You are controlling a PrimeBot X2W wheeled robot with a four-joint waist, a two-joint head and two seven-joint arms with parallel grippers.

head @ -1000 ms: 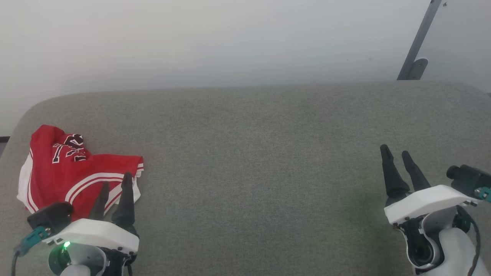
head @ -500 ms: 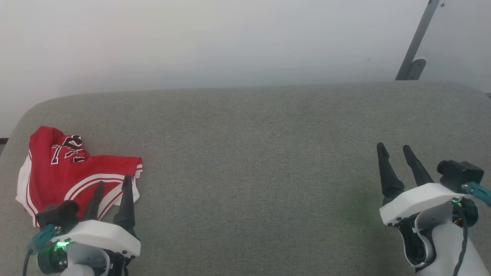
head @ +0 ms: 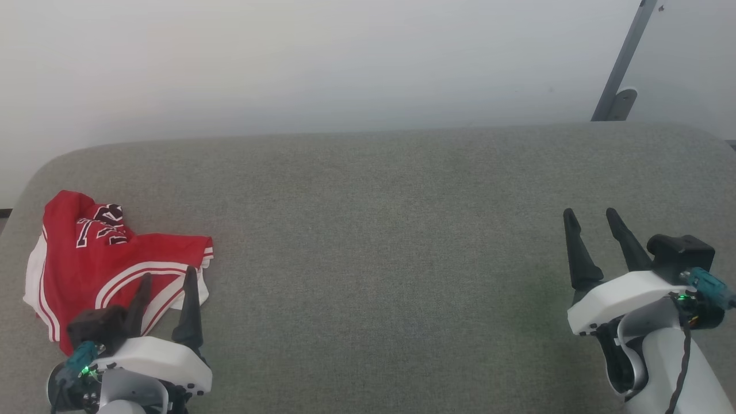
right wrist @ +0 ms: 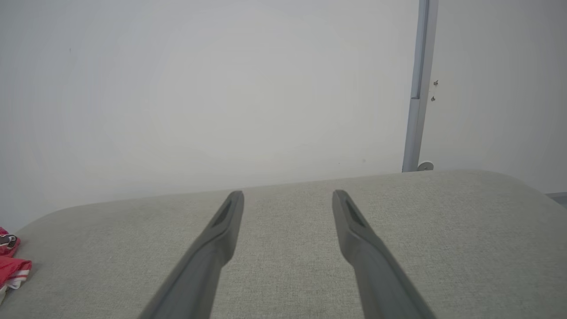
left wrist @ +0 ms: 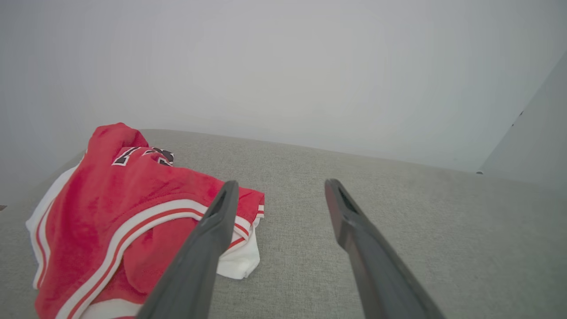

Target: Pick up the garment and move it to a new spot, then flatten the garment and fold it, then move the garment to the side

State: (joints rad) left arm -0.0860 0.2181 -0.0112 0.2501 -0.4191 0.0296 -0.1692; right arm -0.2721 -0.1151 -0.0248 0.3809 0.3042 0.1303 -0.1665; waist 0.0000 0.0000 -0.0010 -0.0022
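The garment (head: 98, 259) is a pair of red shorts with white side panels, striped trim and black numerals, lying crumpled at the left end of the grey cushion (head: 379, 241). The left wrist view shows the garment (left wrist: 119, 212) left of centre, and its edge (right wrist: 11, 266) peeks in at the far left of the right wrist view. My left gripper (head: 167, 275) is open, hovering at the garment's near right corner with nothing between its fingers (left wrist: 212, 230). My right gripper (head: 589, 214) is open over bare cushion at the right, far from the garment.
A pale wall (head: 345, 63) rises behind the cushion. A grey metal post (head: 624, 60) with a round foot leans at the back right. The cushion's rounded left edge lies just beyond the garment.
Both grippers have stayed fully open. The left gripper has turned in place; the right gripper has shifted a little up the view. The garment has not moved.
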